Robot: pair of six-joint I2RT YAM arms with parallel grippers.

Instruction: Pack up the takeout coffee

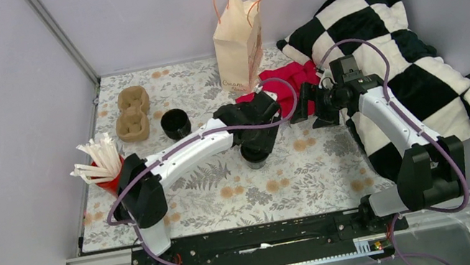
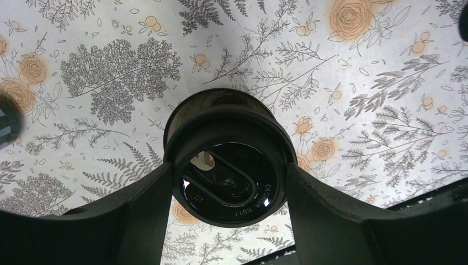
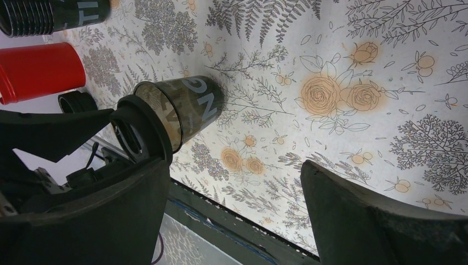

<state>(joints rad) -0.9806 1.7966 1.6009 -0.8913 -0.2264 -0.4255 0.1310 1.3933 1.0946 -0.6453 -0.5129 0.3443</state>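
Note:
The takeout coffee (image 2: 229, 176), a small black cup, is open; only its round black lid, marked "CAUTION HOT", sits between the fingers of my left gripper (image 2: 229, 185). Both fingers press against the lid's sides, so the gripper is shut on it. The right wrist view shows the cup's dark lettered side (image 3: 187, 107) upright at the floral cloth; I cannot tell whether its base touches. From above, my left gripper (image 1: 256, 152) covers the cup at mid table. My right gripper (image 1: 300, 103) hangs open just to its right, its fingers (image 3: 234, 171) wide apart with nothing between them.
A tan paper bag (image 1: 239, 40) stands upright at the back centre. A brown cardboard cup tray (image 1: 131, 113) and an open black cup (image 1: 175, 123) lie at the left. A red cup of white straws (image 1: 104, 171) stands front left. Red cloth (image 1: 292, 77) and a checkered blanket (image 1: 393, 53) lie at the right.

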